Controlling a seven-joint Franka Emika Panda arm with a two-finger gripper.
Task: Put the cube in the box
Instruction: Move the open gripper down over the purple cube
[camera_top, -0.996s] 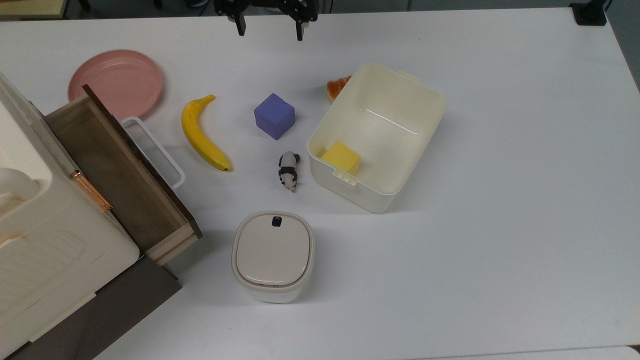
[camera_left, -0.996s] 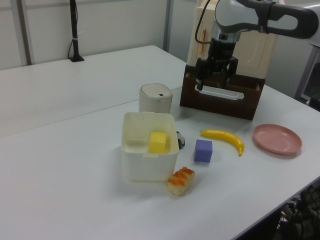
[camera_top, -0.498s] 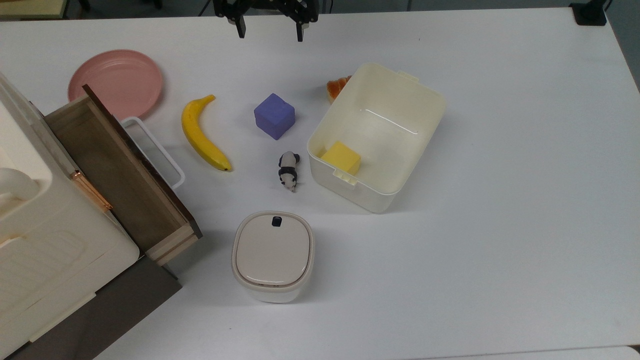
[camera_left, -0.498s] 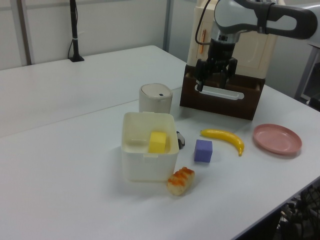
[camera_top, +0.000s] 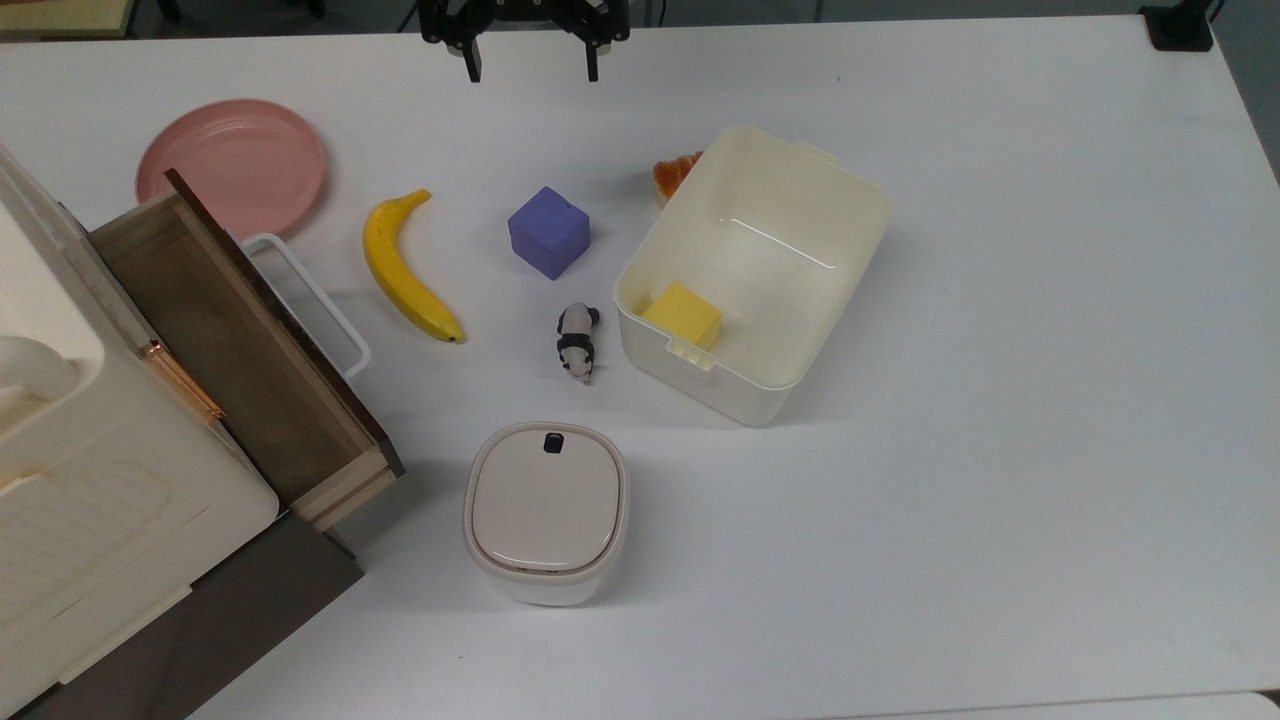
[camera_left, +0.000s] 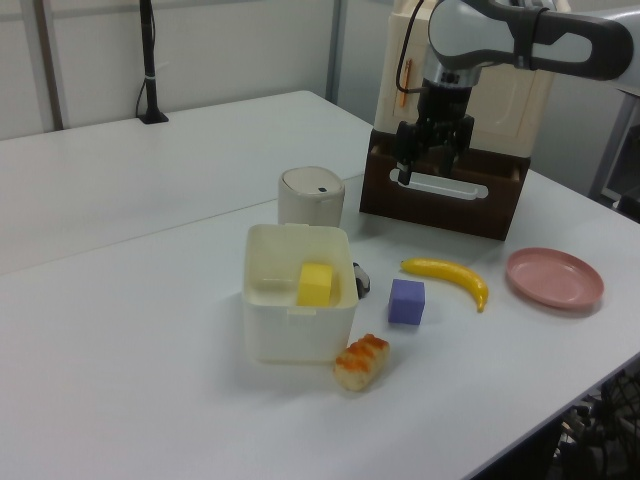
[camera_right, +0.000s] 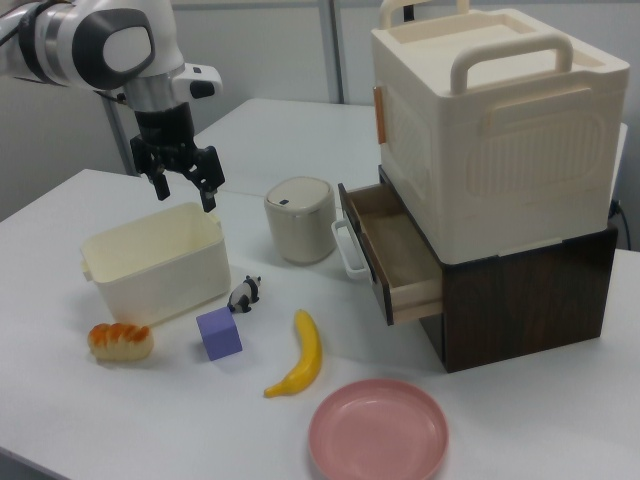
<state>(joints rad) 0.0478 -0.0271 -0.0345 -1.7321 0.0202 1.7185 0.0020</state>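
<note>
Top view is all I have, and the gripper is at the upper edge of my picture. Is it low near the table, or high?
Observer: High. In the right view the gripper hangs open in the air, above the level of the rim of the box.
Operator: And the orange thing half hidden behind the box?
Observer: In the right view it is a whole bread roll, lying apart from the cube.

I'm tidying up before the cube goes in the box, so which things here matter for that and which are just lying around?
Needed: cube, box, open gripper.

Lying about: yellow block inside the box, banana, panda toy, pink plate, bread, lidded container, wooden drawer.
</note>
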